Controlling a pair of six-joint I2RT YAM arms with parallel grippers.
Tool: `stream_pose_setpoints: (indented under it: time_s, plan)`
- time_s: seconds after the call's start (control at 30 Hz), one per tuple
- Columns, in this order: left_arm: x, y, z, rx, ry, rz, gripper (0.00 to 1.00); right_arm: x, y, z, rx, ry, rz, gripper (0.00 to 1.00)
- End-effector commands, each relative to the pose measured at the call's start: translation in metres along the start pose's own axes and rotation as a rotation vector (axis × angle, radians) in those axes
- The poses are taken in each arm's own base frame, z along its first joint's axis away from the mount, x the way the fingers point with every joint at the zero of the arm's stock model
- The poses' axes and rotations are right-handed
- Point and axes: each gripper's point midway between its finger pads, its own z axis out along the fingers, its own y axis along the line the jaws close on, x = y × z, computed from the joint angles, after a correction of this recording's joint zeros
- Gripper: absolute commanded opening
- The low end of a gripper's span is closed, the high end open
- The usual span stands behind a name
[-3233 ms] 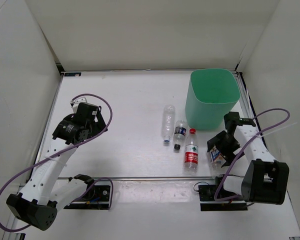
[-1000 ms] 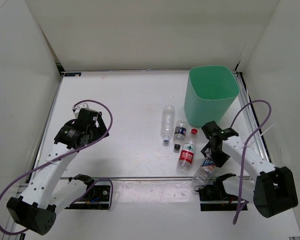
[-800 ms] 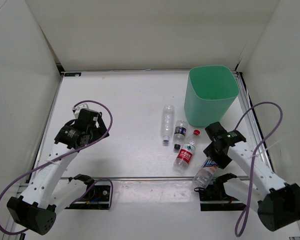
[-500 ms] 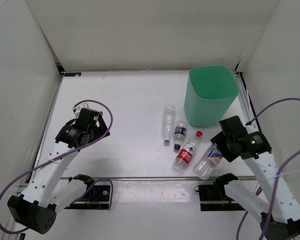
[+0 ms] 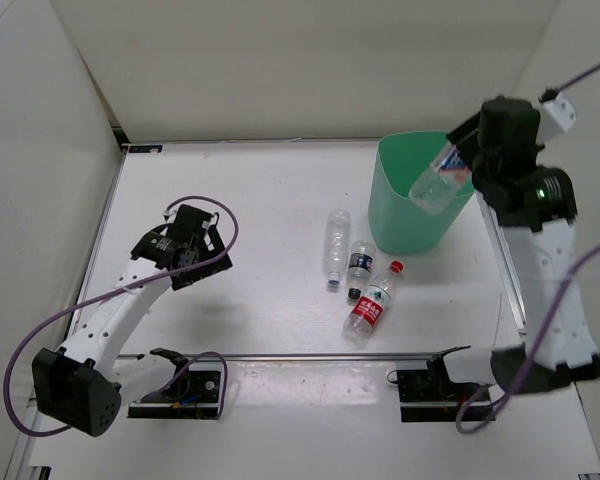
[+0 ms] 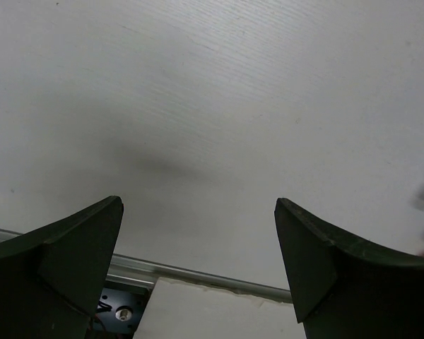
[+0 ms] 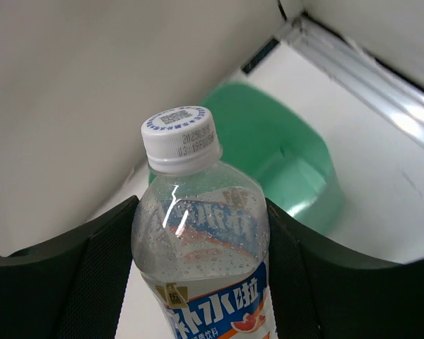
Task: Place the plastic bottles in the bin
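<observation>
while my right gripper [image 5: 458,160] clamps the blue-and-white bottle [image 7: 205,240], its long axis runs base-first past the fingers [image 7: 92,282] toward the bin [image 7: 297,169] below and ahead.

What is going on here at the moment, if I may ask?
The right hand holds the blue-and-white-labelled bottle in the air over the green bin, not yet released. The red-labelled bottle, the dark-labelled bottle and the unlabelled bottle lie on the table left of the bin. The left hand is open and empty.
</observation>
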Motion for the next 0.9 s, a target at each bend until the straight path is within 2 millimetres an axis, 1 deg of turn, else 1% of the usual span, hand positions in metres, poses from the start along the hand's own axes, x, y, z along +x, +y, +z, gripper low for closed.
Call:
stream_pose_setpoints:
  time_s: [0.0, 0.03, 0.07, 0.1, 0.13, 0.17, 0.2, 0.23, 0.27, 0.3, 0.33, 0.37, 0.4, 0.43, 0.47, 0.5, 0.53, 0.57, 0.6, 0.63, 0.67, 0.7, 0.73, 0.77, 0.8, 0.83, 0.87]
  plan:
    - [-0.023, -0.019, -0.018, 0.080, -0.068, -0.033, 1.00, -0.044, 0.027, 0.051, 0.011, -0.165, -0.054, 0.06]
    - [-0.024, -0.017, -0.018, 0.072, -0.075, -0.034, 1.00, -0.046, 0.030, 0.060, 0.015, -0.167, -0.065, 0.06]
    - [-0.030, -0.022, -0.021, 0.088, -0.094, -0.040, 1.00, -0.044, 0.035, 0.079, 0.026, -0.158, -0.069, 0.08]
    - [-0.033, -0.023, -0.023, 0.101, -0.109, -0.044, 1.00, -0.044, 0.033, 0.091, 0.037, -0.148, -0.068, 0.08]
    - [-0.037, -0.025, -0.027, 0.119, -0.131, -0.037, 1.00, -0.043, 0.034, 0.100, 0.036, -0.143, -0.066, 0.09]
    - [-0.040, -0.027, -0.027, 0.128, -0.142, -0.040, 1.00, -0.030, 0.032, 0.119, 0.054, -0.107, -0.084, 0.12]
    - [-0.048, -0.030, -0.034, 0.145, -0.176, -0.050, 1.00, -0.028, 0.033, 0.127, 0.048, -0.099, -0.094, 0.15]
    - [-0.050, -0.031, -0.036, 0.151, -0.183, -0.052, 1.00, -0.024, 0.031, 0.135, 0.054, -0.084, -0.098, 0.21]
    - [-0.054, -0.031, -0.036, 0.141, -0.192, -0.045, 1.00, -0.020, 0.031, 0.138, 0.052, -0.072, -0.102, 0.45]
    - [-0.057, -0.033, -0.037, 0.142, -0.195, -0.032, 1.00, -0.013, 0.028, 0.145, 0.065, -0.056, -0.113, 0.59]
    - [-0.061, -0.039, -0.037, 0.152, -0.187, -0.018, 1.00, -0.007, 0.027, 0.147, 0.064, -0.041, -0.118, 0.70]
    - [-0.063, -0.040, -0.037, 0.145, -0.180, -0.006, 1.00, 0.003, 0.027, 0.144, 0.062, -0.021, -0.132, 0.88]
    - [-0.064, -0.042, -0.036, 0.137, -0.169, -0.003, 1.00, 0.008, 0.026, 0.141, 0.059, -0.011, -0.139, 1.00]
    - [-0.069, -0.047, -0.034, 0.127, -0.160, 0.012, 1.00, 0.003, 0.021, 0.132, 0.063, -0.025, -0.135, 1.00]
    - [-0.071, -0.046, -0.032, 0.110, -0.156, 0.015, 1.00, 0.023, 0.020, 0.126, 0.056, 0.011, -0.163, 1.00]
    - [-0.074, -0.049, -0.031, 0.109, -0.155, 0.015, 1.00, 0.029, 0.018, 0.121, 0.056, 0.014, -0.172, 1.00]
    - [-0.077, -0.052, -0.030, 0.108, -0.153, 0.015, 1.00, 0.017, 0.023, 0.099, 0.004, -0.035, -0.141, 1.00]
    - [-0.080, -0.057, -0.029, 0.115, -0.145, 0.017, 1.00, 0.026, 0.026, 0.088, -0.038, -0.038, -0.175, 1.00]
    - [-0.083, -0.061, -0.029, 0.129, -0.149, 0.026, 1.00, 0.066, 0.012, 0.093, -0.068, 0.041, -0.235, 1.00]
    - [-0.087, -0.071, -0.031, 0.168, -0.153, 0.041, 1.00, 0.052, 0.025, 0.067, -0.197, -0.019, -0.206, 1.00]
    - [-0.084, -0.073, -0.027, 0.173, -0.131, 0.046, 1.00, 0.061, 0.021, 0.059, -0.234, 0.001, -0.206, 1.00]
    - [-0.086, -0.078, -0.027, 0.188, -0.133, 0.045, 1.00, 0.061, 0.015, 0.039, -0.286, 0.006, -0.195, 1.00]
    - [-0.089, -0.079, -0.027, 0.197, -0.138, 0.037, 1.00, 0.075, 0.014, 0.032, -0.326, 0.048, -0.195, 1.00]
    - [-0.090, -0.082, -0.024, 0.199, -0.128, 0.048, 1.00, 0.110, -0.002, 0.028, -0.319, 0.154, -0.224, 1.00]
    - [-0.088, -0.082, -0.019, 0.189, -0.114, 0.051, 1.00, 0.125, -0.011, 0.021, -0.314, 0.200, -0.230, 1.00]
    - [-0.090, -0.084, -0.018, 0.190, -0.113, 0.041, 1.00, 0.132, -0.022, 0.010, -0.313, 0.224, -0.229, 1.00]
    - [-0.090, -0.082, -0.013, 0.177, -0.104, 0.036, 1.00, 0.169, -0.046, 0.006, -0.264, 0.320, -0.247, 1.00]
